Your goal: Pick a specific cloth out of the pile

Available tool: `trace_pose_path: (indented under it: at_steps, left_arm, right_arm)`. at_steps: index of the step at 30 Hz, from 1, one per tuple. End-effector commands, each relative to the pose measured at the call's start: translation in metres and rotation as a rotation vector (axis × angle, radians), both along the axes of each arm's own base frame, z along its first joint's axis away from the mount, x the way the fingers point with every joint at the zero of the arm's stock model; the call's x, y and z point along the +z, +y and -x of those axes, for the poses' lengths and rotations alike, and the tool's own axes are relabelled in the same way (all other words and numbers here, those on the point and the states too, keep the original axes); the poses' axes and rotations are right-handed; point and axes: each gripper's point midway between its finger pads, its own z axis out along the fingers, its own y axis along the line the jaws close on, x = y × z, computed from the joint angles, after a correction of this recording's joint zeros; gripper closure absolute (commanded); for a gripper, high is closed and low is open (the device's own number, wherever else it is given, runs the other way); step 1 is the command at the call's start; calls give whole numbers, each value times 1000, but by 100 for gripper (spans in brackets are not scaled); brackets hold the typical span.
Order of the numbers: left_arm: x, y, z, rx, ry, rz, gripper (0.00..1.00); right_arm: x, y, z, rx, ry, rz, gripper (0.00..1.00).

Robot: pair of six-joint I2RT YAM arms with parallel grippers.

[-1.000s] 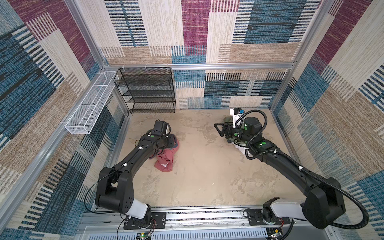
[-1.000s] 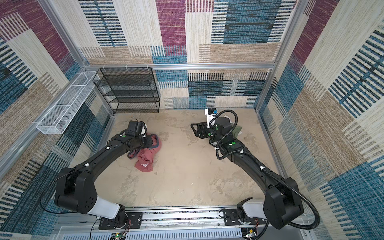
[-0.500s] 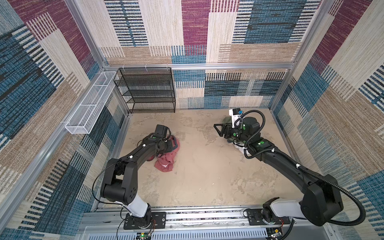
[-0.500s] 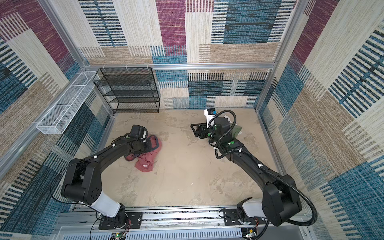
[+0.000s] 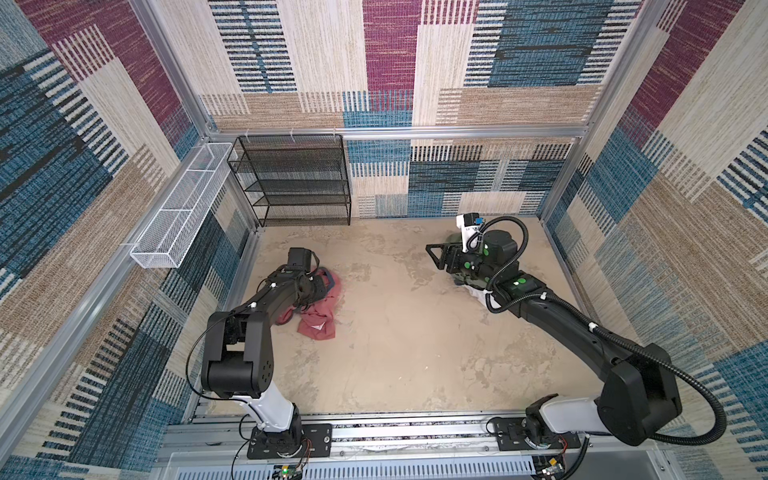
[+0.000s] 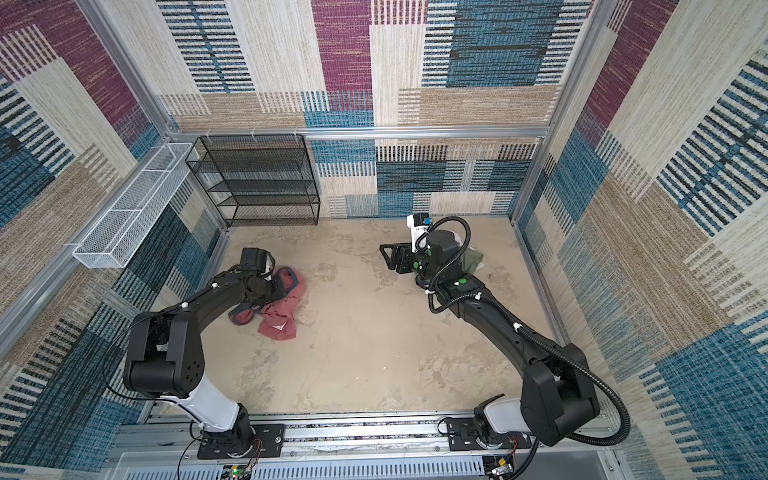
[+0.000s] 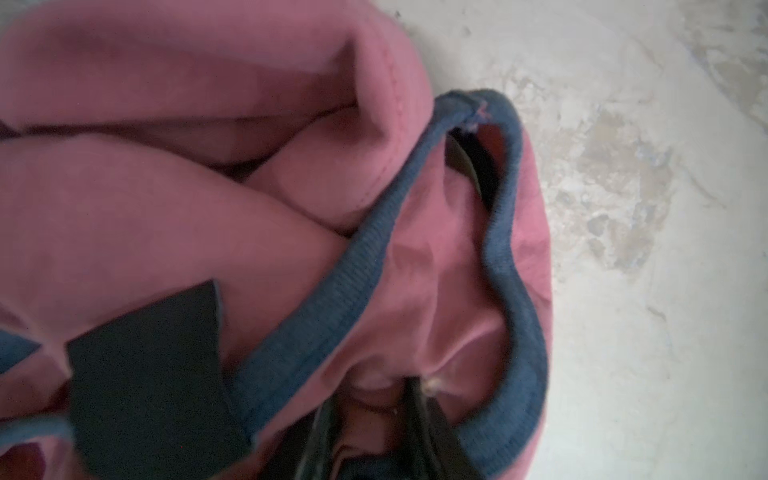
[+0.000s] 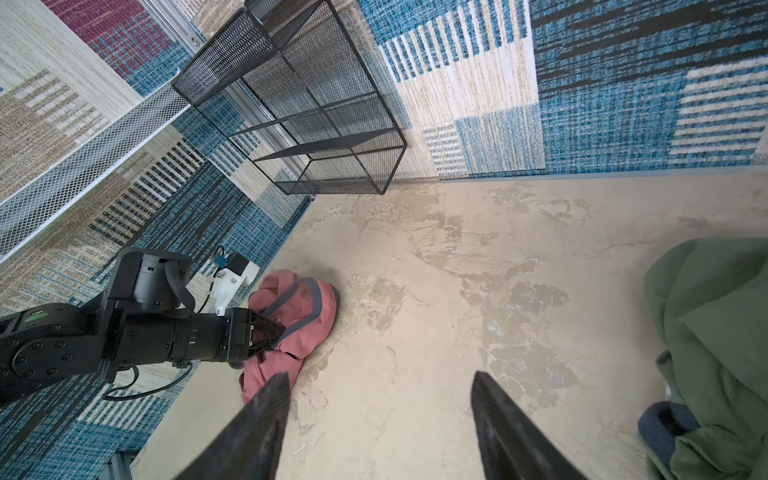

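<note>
The cloth (image 5: 318,322) (image 6: 280,322), dusty red with grey-blue trim and a small white label, lies crumpled on the floor at the left. My left gripper (image 5: 320,287) (image 6: 275,291) is buried in its far end. In the left wrist view the cloth (image 7: 187,199) fills most of the picture and the left gripper (image 7: 374,401) is shut on a fold of it by the trim. The pile is at the right: an olive-green garment (image 6: 471,259) (image 8: 715,332) and a white one (image 5: 478,293), mostly hidden under my right arm. My right gripper (image 5: 434,254) (image 8: 380,376) hangs open and empty, facing left.
A black mesh shelf (image 5: 295,178) stands against the back wall at the left. A white wire basket (image 5: 178,208) hangs on the left wall. A dark blue piece (image 8: 665,424) lies beside the olive garment. Patterned walls enclose the floor, and a metal rail (image 5: 395,432) runs along the front.
My left arm has folded back toward its base, and the left gripper has drawn the cloth slightly leftward. The right arm has not moved.
</note>
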Motion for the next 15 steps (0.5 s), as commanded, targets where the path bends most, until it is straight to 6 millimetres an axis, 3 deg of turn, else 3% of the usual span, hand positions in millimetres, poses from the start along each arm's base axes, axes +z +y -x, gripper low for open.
trace_pose_path:
  at_steps: [1, 11, 15]
  left_arm:
    - [3, 13, -6, 21, -19, 1, 67]
    - [1, 43, -7, 90, -16, 22, 68]
    - [10, 48, -6, 106, -36, 20, 68]
  right_arm:
    - [7, 3, -2, 11, -15, -9, 28]
    - [7, 6, -9, 11, -11, -5, 28]
    - [9, 6, -10, 7, -16, -6, 29]
